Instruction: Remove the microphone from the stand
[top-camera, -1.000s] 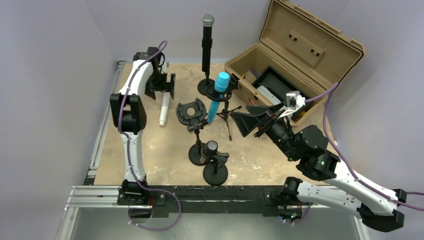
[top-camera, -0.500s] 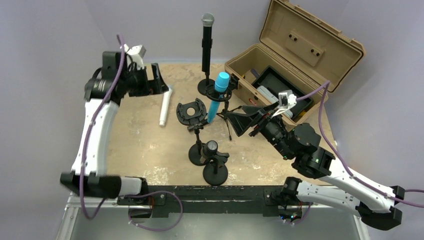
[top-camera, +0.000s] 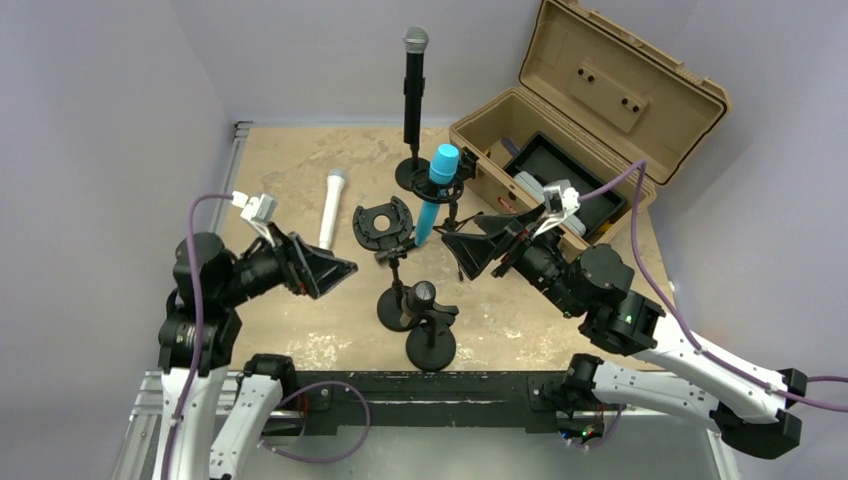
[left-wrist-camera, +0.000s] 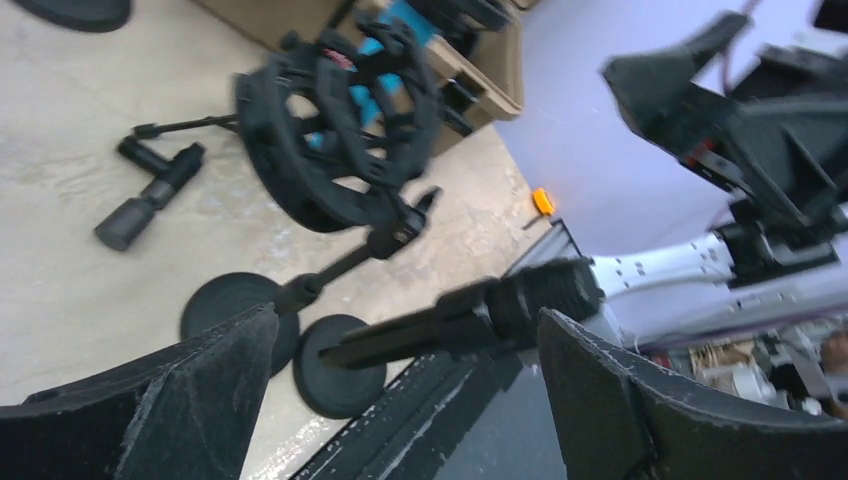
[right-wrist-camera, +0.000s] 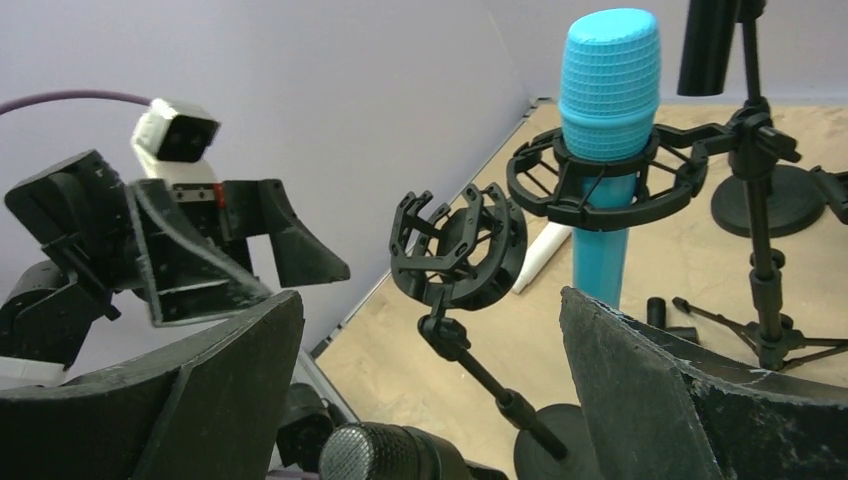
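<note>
Empty shock mount (top-camera: 383, 222), tan case (top-camera: 620, 85) and tall black microphone (top-camera: 413, 95) hem the blue microphone (top-camera: 428, 215); bare table (top-camera: 310, 320) lies front-right.

An open tan case (top-camera: 610, 85) (lid raised) sits on the sandy tabletop (top-camera: 280, 180).

White links (top-camera: 700, 360), black joints (top-camera: 610, 300), purple cables (top-camera: 632, 215); left end effector (left-wrist-camera: 405, 315), right end effector (right-wrist-camera: 430, 293) black.

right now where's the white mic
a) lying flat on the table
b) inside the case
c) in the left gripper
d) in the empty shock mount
a: the white mic lies flat on the table, left of the empty shock mount, and the left gripper is open and holds nothing.
</note>
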